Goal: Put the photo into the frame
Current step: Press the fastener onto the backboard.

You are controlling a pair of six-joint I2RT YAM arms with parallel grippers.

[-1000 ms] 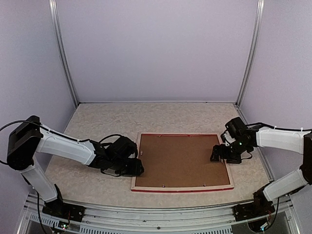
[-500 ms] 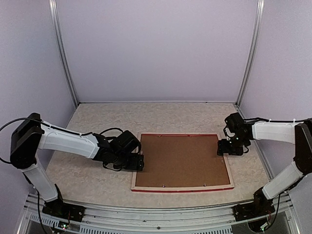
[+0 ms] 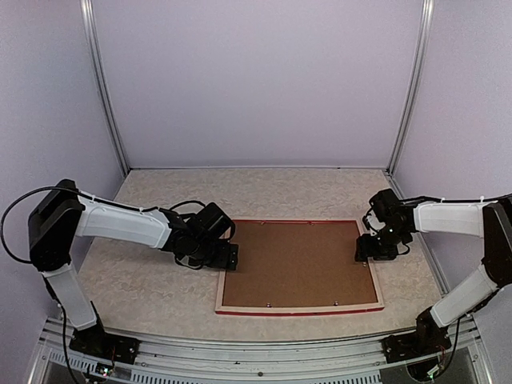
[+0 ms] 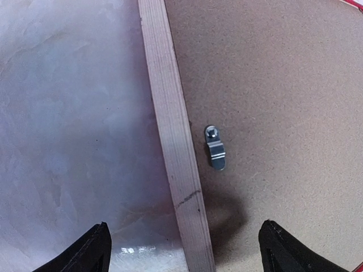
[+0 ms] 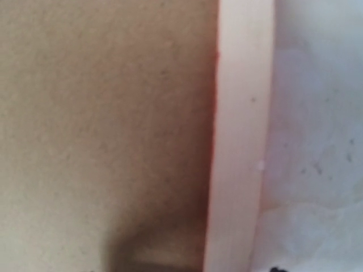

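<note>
Left fingers (image 4: 92, 253): moved farther up the left side of the frame (image 3: 223, 293).
Right fingers (image 3: 363, 252): slid out to its right edge.

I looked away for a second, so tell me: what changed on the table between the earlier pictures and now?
The left gripper slid away from the robot's base along the left rail of the red-edged pale wooden picture frame, jaws open over it. The right gripper edged outward toward the frame's right rail. Nothing was visibly picked up. The frame and its brown backing board stayed put.
</note>
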